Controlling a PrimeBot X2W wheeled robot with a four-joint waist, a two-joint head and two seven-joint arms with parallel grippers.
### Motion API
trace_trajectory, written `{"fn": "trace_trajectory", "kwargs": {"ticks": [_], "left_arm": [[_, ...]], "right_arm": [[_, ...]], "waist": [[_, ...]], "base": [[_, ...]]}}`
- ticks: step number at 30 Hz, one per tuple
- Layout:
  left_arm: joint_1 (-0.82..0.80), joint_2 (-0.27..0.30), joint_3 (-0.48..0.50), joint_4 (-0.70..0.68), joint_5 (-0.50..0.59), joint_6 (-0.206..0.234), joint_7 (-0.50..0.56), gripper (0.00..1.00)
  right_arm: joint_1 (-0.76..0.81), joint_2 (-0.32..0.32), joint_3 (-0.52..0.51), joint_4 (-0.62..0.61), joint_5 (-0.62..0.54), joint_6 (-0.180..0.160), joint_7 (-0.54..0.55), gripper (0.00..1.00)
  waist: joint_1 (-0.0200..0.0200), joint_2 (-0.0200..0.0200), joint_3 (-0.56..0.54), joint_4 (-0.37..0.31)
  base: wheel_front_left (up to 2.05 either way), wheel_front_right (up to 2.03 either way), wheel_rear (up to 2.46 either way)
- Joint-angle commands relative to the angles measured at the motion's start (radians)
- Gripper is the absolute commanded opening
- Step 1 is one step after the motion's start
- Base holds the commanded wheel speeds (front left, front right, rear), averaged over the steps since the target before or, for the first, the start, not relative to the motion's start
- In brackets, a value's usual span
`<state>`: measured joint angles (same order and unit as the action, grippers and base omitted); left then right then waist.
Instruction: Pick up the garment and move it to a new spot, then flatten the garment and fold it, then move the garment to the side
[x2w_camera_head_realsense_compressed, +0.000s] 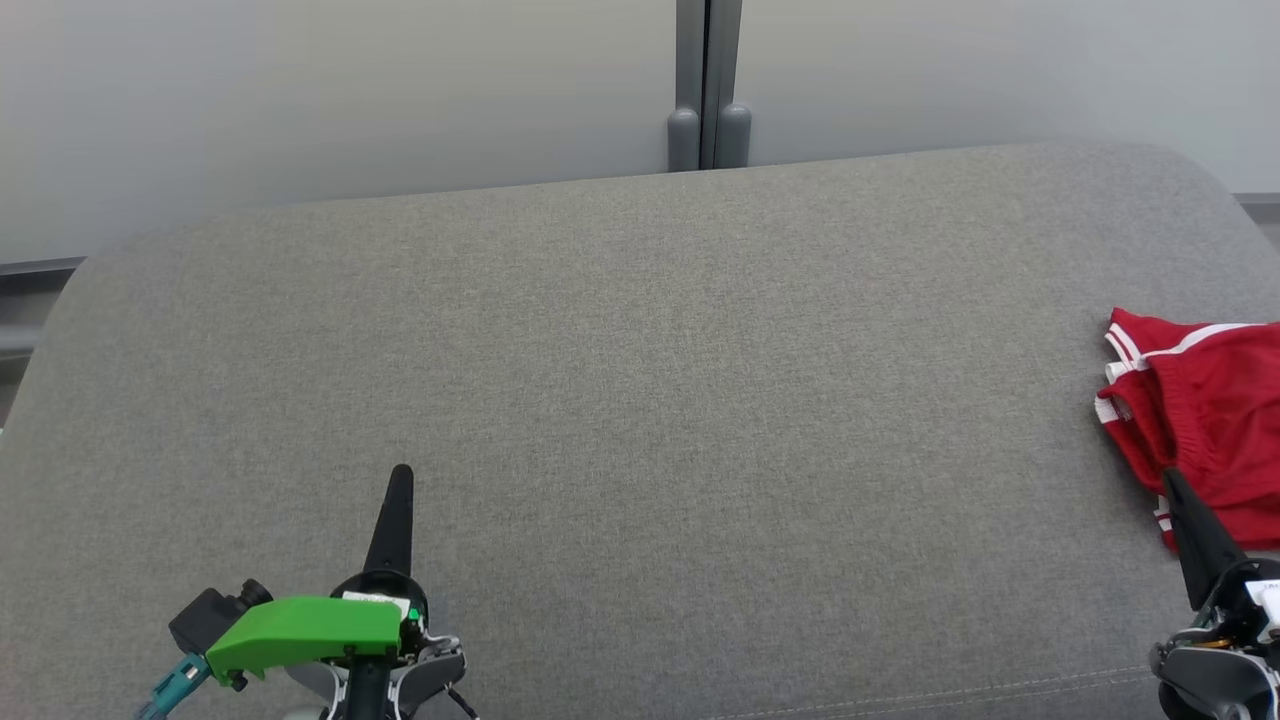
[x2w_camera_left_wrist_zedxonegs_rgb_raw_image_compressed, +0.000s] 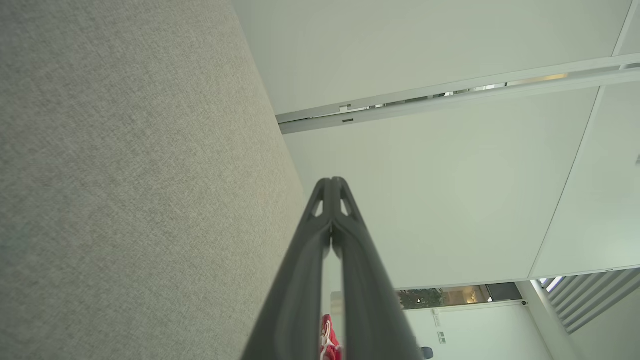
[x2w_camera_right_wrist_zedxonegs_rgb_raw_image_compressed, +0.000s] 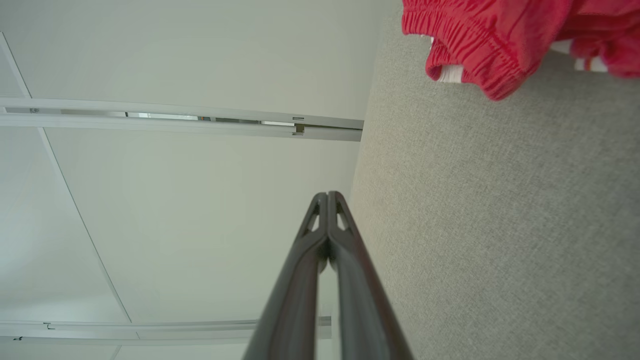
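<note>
The garment (x2w_camera_head_realsense_compressed: 1210, 420), lying at the right edge of the bench (x2w_camera_head_realsense_compressed: 640, 400), is showing bright red with white stripes, while the bench itself is wearing a plain flecked grey weave. Over the bench's near edge, the left claw (x2w_camera_head_realsense_compressed: 400, 475) and right claw (x2w_camera_head_realsense_compressed: 1172, 482) are showing matt black fingers, the left one carrying a vivid green cover (x2w_camera_head_realsense_compressed: 300, 628) and a teal plug (x2w_camera_head_realsense_compressed: 172, 688); behind the bench the wall (x2w_camera_head_realsense_compressed: 300, 90) is looking pale grey-white.

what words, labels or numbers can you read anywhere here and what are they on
No text can be read.
White label at the base of the left gripper: too small to read.
White tag at the base of the right gripper: too small to read.
Red shorts: white stripes, no lettering visible.
</note>
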<state>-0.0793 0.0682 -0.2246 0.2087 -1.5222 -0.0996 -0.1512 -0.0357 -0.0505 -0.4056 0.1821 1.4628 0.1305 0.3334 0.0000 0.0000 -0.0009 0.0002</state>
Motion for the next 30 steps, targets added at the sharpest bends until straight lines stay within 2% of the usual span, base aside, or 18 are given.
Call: {"fn": "trace_trajectory", "kwargs": {"ticks": [1,19,30], "left_arm": [[-0.020,-0.005,0.007,0.001,-0.027,-0.010,0.003,0.00],[-0.022,-0.020,0.013,0.008,-0.128,-0.037,0.008,0.00],[-0.019,-0.019,0.013,0.007,-0.124,-0.034,0.008,0.00]], "right_arm": [[-0.011,-0.002,-0.008,0.001,0.026,0.000,0.011,0.00],[-0.011,0.000,-0.041,0.013,0.146,0.000,0.052,0.00],[-0.010,0.000,-0.040,0.012,0.142,0.000,0.051,0.00]], "waist": [[0.0000,0.0000,0.000,0.000],[0.0000,0.0000,0.004,0.000],[0.0000,0.0000,0.004,0.000]], "base": [[0.00,0.00,0.00],[0.00,0.00,0.00],[0.00,0.00,0.00]]}}
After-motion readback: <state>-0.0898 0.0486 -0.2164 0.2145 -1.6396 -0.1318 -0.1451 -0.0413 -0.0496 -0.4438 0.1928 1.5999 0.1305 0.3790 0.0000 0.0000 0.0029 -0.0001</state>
